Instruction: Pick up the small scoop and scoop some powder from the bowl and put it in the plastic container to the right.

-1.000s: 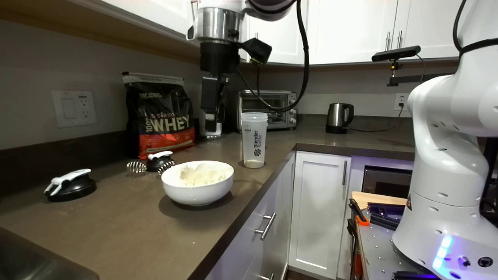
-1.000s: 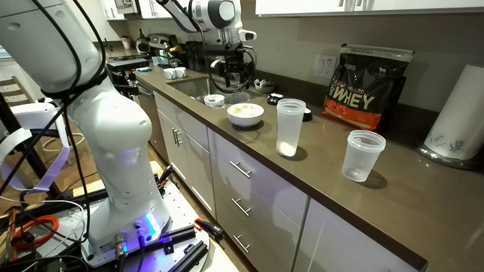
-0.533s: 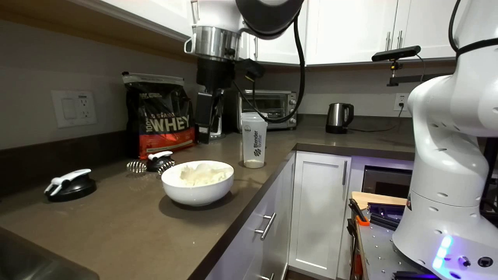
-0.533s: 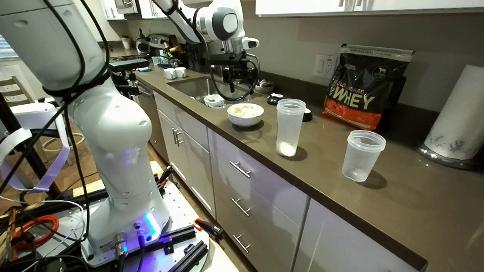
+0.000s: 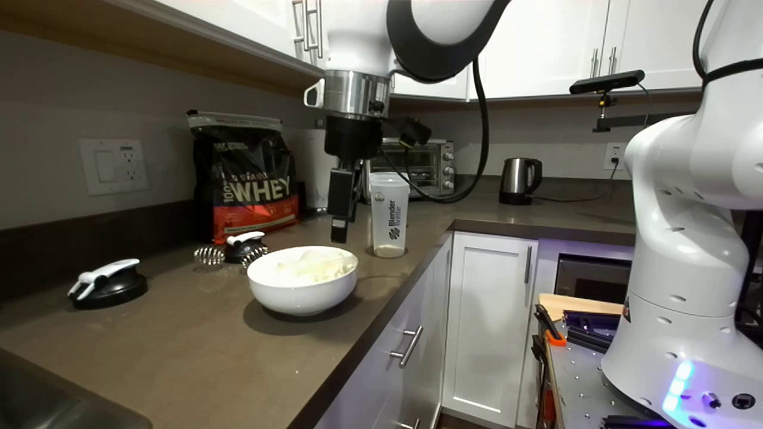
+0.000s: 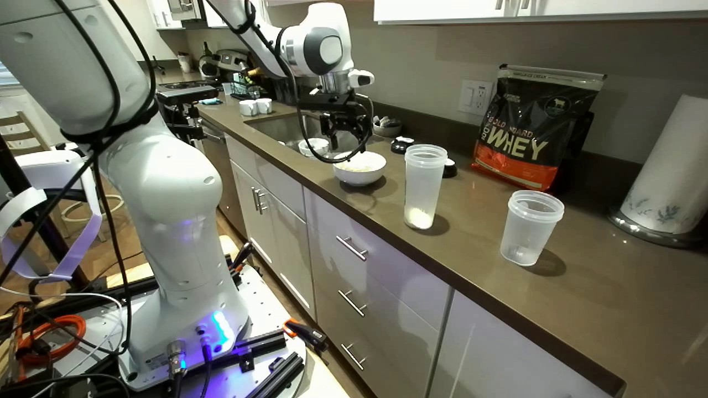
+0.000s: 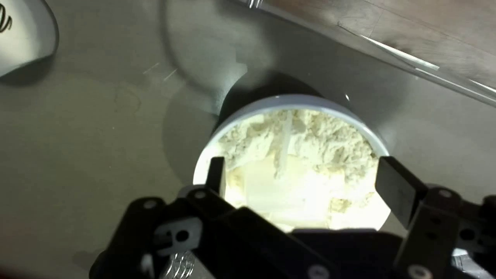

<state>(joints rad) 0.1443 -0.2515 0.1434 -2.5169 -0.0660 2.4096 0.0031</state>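
— From the left?
— Black lids (image 5: 114,291): two, white-handled. Wire coils (image 5: 209,256): two, beside the farther lid. WHEY bag (image 5: 247,164): one, far side. White bowl (image 5: 303,296): one, holding pale powder (image 7: 337,145), with a scoop (image 7: 271,188) lying in it.
— And the tool?
— My gripper (image 7: 304,176): one, above the bowl, fingers spread apart.
— Farther right?
— Plastic container (image 5: 390,208): one, upright, a little powder at the bottom. Shorter clear cup (image 6: 530,229): one, apart from the container in an exterior view. Kettle (image 5: 517,179): one, far.
— Edges, room?
— Counter edge (image 5: 365,342): close right of bowl and container. Brown counter (image 5: 179,363): broad at near left, narrower between bowl and container.
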